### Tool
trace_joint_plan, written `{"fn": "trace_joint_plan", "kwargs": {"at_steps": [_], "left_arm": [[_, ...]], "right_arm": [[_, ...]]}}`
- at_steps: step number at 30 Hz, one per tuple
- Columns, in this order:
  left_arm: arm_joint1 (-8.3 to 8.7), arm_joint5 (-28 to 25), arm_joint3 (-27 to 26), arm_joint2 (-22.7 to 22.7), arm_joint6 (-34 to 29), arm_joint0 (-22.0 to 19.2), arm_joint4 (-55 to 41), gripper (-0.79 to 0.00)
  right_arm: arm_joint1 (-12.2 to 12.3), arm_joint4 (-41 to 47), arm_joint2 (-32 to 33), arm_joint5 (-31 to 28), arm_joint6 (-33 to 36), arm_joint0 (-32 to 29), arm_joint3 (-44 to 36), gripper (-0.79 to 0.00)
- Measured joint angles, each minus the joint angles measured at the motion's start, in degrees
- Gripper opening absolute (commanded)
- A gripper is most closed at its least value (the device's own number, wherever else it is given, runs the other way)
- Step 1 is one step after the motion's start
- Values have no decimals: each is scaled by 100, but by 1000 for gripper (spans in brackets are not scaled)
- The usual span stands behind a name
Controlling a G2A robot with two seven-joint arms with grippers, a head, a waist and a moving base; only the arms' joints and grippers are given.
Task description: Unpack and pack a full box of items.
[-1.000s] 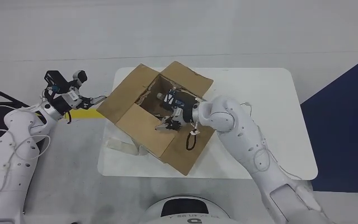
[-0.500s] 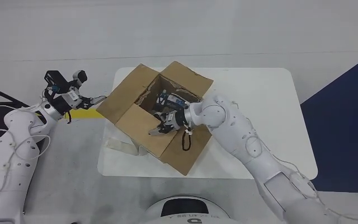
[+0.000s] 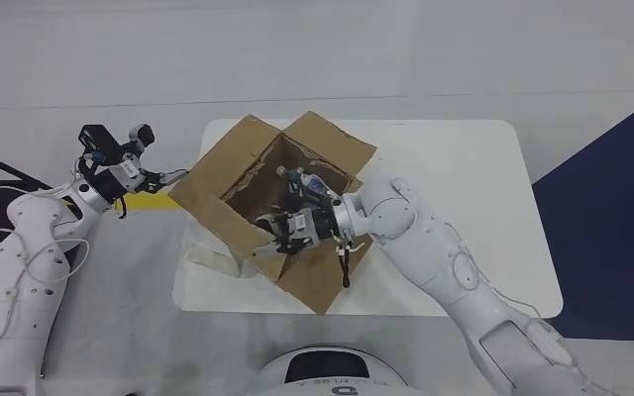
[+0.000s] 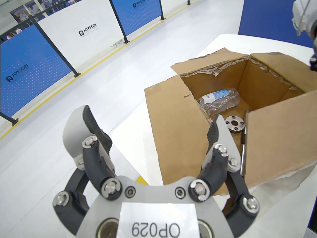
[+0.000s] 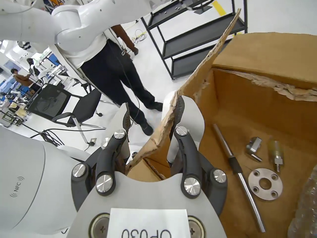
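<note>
Right wrist view: right gripper [image 5: 153, 110] sits astride the torn near flap [image 5: 210, 58] of the box [image 5: 260, 50]. Its jaws are partly apart, with the box-side finger touching the cardboard and the outer finger clear. Nothing is pinched.
Top view: the box sits skewed on the left part of the table [image 3: 456, 198] with its flaps splayed outward. The right gripper is at its near-left edge.
Left gripper [image 4: 152, 120]: jaws wide and empty, just beside the box's left flap and past the table edge. Cannot tell if it touches.
Contents: bottle [image 4: 219, 100], flange [image 5: 265, 184], rod [image 5: 235, 169], elbow fitting [image 5: 253, 147] and bolt [image 5: 276, 154] lie loose on the box floor. The flange and rod are just beside each other.
Step (judged): folding the near flap outward to clear the opening. Unpacking looks barely begun, as all items seen are inside.
Grip tip: close on a solid part of the flap below the torn edge, since frayed cardboard will likely rip or slip.
Motion tip: swing the flap out and down about its crease and don't pull upward, because the box is light and may lift or slide.
Bracing tip: the left gripper is well placed to steady the opposite side.
Next pick (judged): the bottle first, as it is bulky and easy. The flange lies flat and needs an edge approach.
Risk: the flap may spring back over the opening, or the box may skid toward the table edge.
</note>
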Motion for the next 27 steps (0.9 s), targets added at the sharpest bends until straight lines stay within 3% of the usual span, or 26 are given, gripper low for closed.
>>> {"fn": "trace_joint_plan", "kwargs": {"at_steps": [12,14,16,19,27], "left_arm": [[0,0,0,0,0,0,0,0],[0,0,0,0,0,0,0,0],[0,0,0,0,0,0,0,0],[0,0,0,0,0,0,0,0],[0,0,0,0,0,0,0,0]], "right_arm": [[195,-149,-960,17,-3,116,-411,-376],[199,-297,-1010,17,-98,77,-476,-212],[198,-496,-1071,47,-188,32,-546,-99],[185,-859,-1179,165,-395,-46,-634,0],[136,-1848,-1399,814,-975,-200,-607,0]]}}
